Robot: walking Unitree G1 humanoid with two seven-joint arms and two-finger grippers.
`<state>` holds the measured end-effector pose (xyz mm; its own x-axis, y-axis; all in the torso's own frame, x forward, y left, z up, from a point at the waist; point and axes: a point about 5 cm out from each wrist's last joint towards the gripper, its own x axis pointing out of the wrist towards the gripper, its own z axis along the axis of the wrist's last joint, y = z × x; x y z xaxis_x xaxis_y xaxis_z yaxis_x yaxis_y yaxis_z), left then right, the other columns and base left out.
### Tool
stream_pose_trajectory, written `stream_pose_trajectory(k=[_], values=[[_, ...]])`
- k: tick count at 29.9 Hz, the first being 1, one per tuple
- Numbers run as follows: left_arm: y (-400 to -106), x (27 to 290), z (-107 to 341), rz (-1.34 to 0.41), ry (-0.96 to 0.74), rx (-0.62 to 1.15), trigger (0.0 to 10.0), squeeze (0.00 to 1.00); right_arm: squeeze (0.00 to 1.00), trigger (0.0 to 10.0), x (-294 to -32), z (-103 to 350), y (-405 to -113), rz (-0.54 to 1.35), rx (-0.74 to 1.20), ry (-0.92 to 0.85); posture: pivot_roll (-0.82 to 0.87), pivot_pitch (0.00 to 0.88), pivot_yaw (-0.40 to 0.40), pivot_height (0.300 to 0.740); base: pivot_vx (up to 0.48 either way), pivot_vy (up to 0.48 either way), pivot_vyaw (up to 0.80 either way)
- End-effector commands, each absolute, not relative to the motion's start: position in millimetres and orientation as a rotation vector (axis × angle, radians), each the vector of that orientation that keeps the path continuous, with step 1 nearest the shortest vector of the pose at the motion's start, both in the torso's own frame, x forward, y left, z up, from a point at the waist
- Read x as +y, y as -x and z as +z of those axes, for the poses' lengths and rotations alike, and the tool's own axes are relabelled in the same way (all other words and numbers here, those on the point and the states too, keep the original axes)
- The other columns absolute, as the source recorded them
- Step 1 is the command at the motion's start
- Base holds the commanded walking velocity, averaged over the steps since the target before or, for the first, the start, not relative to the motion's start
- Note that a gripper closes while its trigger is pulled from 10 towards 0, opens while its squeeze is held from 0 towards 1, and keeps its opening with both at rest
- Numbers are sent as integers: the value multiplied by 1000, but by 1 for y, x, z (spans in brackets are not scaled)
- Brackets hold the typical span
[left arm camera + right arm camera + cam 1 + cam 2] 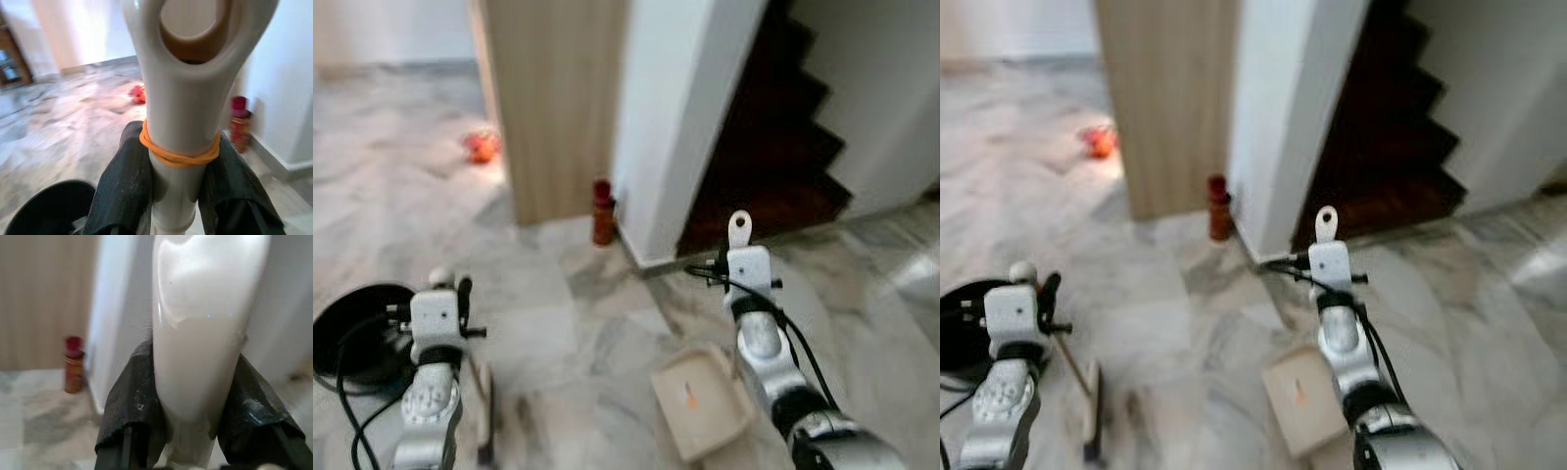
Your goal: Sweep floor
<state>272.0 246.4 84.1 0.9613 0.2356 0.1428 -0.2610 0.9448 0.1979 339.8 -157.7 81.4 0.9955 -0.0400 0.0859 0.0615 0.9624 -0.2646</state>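
Note:
My left gripper (443, 294) is shut on the top of a white broom handle (181, 122) that has an orange rubber band around it. Its black fingers (122, 186) press both sides of the handle. The broom's stick slants down to the brush head (485, 416) on the marble floor. My right gripper (745, 262) is shut on the white upright handle (205, 333) of a beige dustpan (700, 403). The pan lies flat on the floor below that arm, with a small orange speck (690, 397) on it.
A red bottle (602, 211) stands at the foot of a wooden panel (558, 108), beside a white pillar (675, 117). Dark stairs (773, 147) rise behind the pillar. A round black open bin sits at the left. An orange object (481, 145) lies farther off.

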Motion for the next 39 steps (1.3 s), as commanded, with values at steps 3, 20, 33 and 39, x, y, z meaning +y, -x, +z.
stream_pose_trajectory(k=[3, 20, 33, 39], values=[[-275, 241, 89, 240, -217, -148, 10000, 0, 0, 10000, -164, 85, -341, -65, -94, 282, 198, 0, -60, 740, 0, 0, -800], [-275, 241, 90, 233, -215, -148, 10000, 0, 0, 10000, -165, 79, -339, -122, -56, 190, 199, 0, -48, 740, 0, 0, -800], [-291, 251, 107, 182, -257, -163, 10000, 0, 0, 10000, -162, 74, -339, -202, -1, 97, 228, 0, 36, 740, 0, 0, -800], [-300, 257, 118, 162, -277, -177, 10000, 0, 0, 10000, -157, 75, -341, -186, -6, 156, 231, 0, 71, 740, 0, 0, -800]])
